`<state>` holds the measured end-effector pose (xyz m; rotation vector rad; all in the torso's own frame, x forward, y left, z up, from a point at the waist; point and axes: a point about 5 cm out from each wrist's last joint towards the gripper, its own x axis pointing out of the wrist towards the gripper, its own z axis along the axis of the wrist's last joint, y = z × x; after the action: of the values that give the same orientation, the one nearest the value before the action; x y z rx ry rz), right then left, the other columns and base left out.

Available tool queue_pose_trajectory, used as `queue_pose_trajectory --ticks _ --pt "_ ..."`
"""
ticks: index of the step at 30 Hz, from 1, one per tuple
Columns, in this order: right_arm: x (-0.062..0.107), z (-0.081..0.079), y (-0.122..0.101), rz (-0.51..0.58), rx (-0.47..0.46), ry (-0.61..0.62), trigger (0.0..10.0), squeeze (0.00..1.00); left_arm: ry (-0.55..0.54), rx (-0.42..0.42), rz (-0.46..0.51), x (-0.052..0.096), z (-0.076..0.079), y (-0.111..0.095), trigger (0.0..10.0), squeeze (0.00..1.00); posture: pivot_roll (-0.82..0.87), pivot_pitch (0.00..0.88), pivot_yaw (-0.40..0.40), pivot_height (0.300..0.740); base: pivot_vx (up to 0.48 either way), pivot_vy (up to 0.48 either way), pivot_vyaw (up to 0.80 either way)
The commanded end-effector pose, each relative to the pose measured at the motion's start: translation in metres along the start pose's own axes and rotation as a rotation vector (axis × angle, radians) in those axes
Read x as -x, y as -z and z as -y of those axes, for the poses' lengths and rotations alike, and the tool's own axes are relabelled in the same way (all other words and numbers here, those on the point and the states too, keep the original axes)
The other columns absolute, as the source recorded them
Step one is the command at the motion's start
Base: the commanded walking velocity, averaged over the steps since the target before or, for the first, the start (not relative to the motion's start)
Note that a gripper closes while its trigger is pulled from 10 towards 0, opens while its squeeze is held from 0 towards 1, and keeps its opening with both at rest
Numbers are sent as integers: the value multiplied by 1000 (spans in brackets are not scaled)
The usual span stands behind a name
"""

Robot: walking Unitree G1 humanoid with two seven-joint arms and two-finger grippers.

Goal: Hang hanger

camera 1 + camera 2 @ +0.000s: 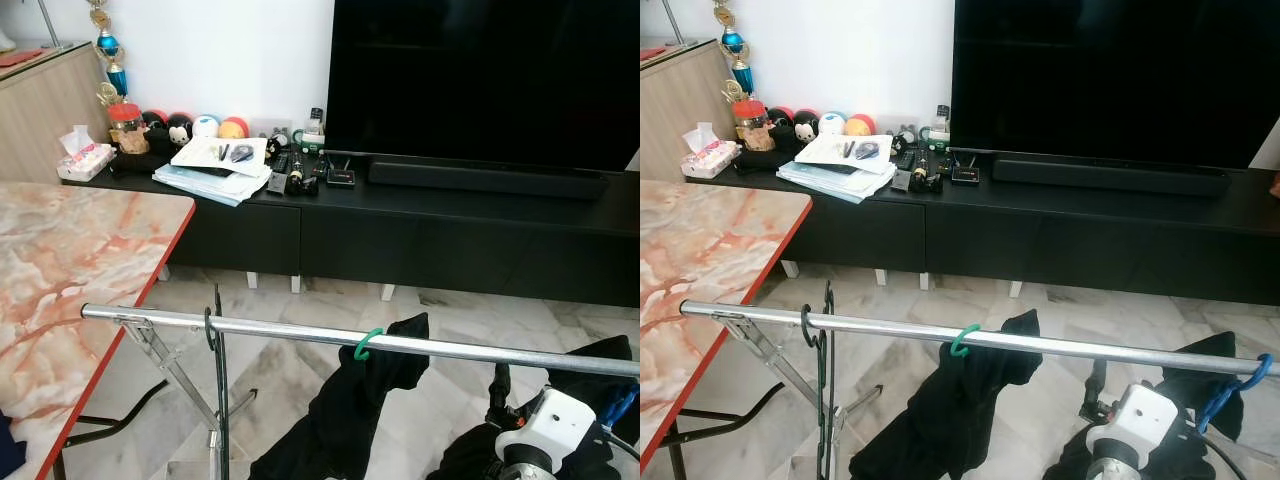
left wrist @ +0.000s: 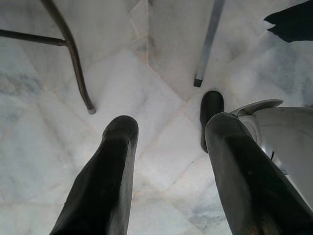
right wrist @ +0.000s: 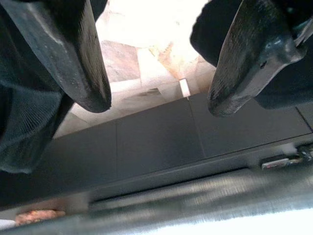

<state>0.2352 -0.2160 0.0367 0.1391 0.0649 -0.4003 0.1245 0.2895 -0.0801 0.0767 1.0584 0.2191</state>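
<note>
Blue plastic hanger [image 1: 1238, 388] with black garment [image 1: 1200, 385] hooks the silver metal rail [image 1: 1040, 345]; right gripper [image 3: 159, 105], spread empty, sits just below it. Left gripper [image 2: 168, 142] hangs open, empty.

- We are seeing a silver rail [image 1: 300, 333] running across the foreground, carrying a dark empty hanger [image 1: 213, 330], a green hook [image 1: 368, 345] holding a black garment [image 1: 350, 410], and a blue hook [image 1: 1240, 385] near its right end.
- We are looking at a marble floor [image 1: 300, 380] bearing the rail's folding legs [image 1: 170, 370].
- A low black shelf [image 1: 450, 215] is carrying papers [image 1: 215, 165], a tissue box [image 1: 82, 158], small toys [image 1: 190, 125], a soundbar [image 1: 487, 178] and a dark screen [image 1: 480, 75].
- A marble-patterned counter [image 1: 70, 270] with a red edge is standing at our left.
</note>
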Motion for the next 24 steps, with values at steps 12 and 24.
queue_pose_trajectory --ticks 12,24 --pt "9 7 -3 -14 31 8 10000 0 -1 -13 -11 0 1 2 10000 0 114 0 -36 740 0 -332 0" --pt "30 20 -14 6 87 103 10000 0 -2 -13 -15 0 0 3 10000 0 95 0 -29 740 0 0 0"
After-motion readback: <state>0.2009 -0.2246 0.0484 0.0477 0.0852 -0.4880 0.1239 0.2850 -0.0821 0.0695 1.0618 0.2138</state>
